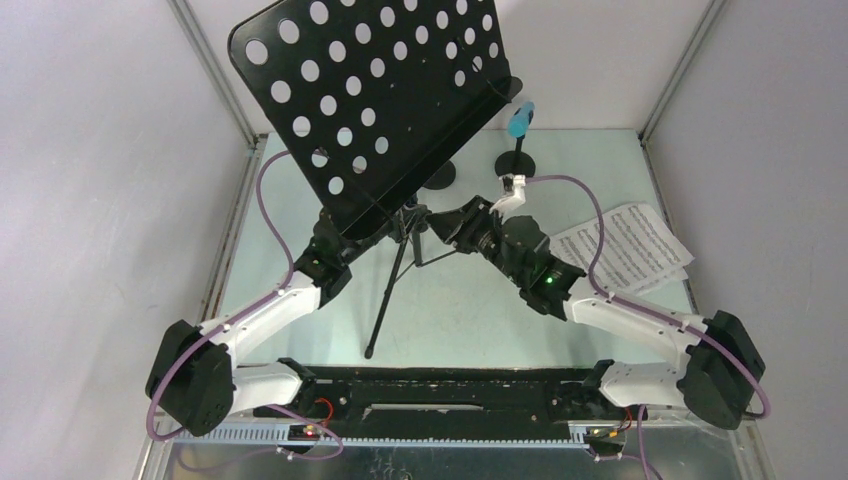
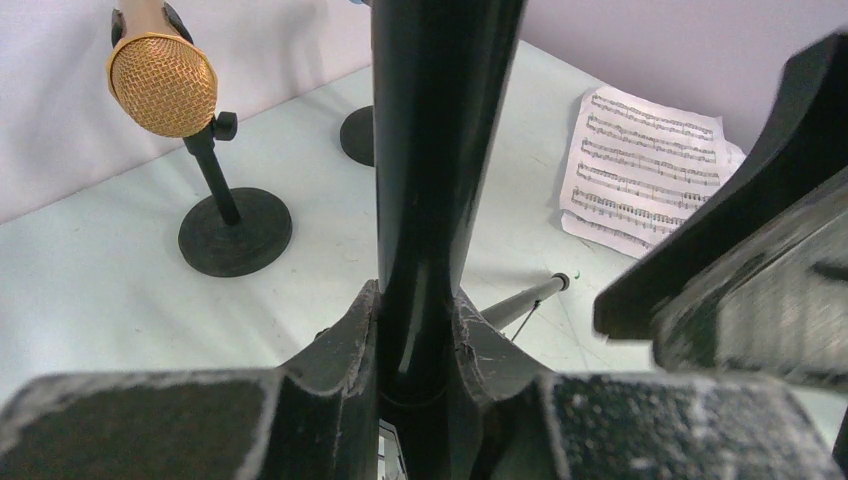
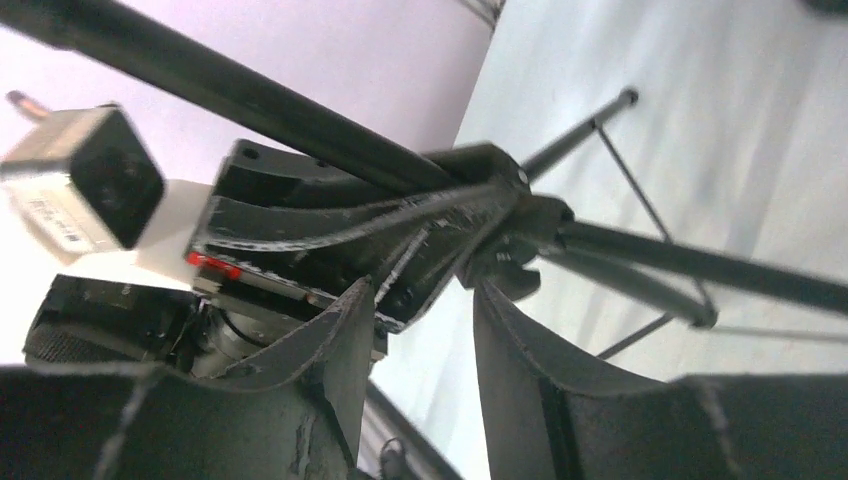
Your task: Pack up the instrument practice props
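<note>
Pale green tabletop (image 1: 450, 320), white enclosure walls (image 1: 100, 150), grey metal corner posts (image 1: 215, 70)

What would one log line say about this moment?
left gripper: shut on rack pole | right gripper: open near tripod hub | tan microphone: in holder | pages: on table

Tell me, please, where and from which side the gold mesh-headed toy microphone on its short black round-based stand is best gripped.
Probably by the thin black post between clip knob and round black base, coming in level from the side. The post is narrow and straight, whereas the gold mesh-headed microphone is bulbous and tilted, and the base lies flat.
</note>
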Motion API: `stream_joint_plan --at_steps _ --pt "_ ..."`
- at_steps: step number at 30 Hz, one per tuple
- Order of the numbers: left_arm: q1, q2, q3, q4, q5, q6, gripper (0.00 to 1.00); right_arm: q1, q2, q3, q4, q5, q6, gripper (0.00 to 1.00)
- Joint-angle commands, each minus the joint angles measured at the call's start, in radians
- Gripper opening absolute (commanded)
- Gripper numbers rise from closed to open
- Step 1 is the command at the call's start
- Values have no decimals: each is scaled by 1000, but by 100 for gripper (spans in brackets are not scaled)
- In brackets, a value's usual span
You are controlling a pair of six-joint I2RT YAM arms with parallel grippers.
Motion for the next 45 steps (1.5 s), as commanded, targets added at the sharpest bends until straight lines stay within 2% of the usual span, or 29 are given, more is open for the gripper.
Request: stream_joint_plan --at_steps 1,5,16,25,32,35,39,45 --pt "-9 31 -8 -178 12 -16 0 -5 40 -36 -15 -9 353 50" --pt "-9 32 -12 -179 13 -16 0 -8 75 -49 18 -18 424 57" --pt "-9 33 -13 -176 20 -16 0 -52 138 -57 89 -60 458 53" --pt "-9 38 -13 -176 25 -15 0 -76 188 -57 144 -118 448 38" --pt "-9 38 -14 -174 29 -15 0 -84 209 -57 191 -170 408 14" --pt "-9 40 -13 -173 38 -15 0 -85 215 -57 244 -224 330 6" --pt "-9 43 -11 -174 44 -12 0 -84 219 -47 295 -297 135 2" --pt "-13 45 -7 -176 50 -10 0 -65 197 -3 162 -270 -207 0"
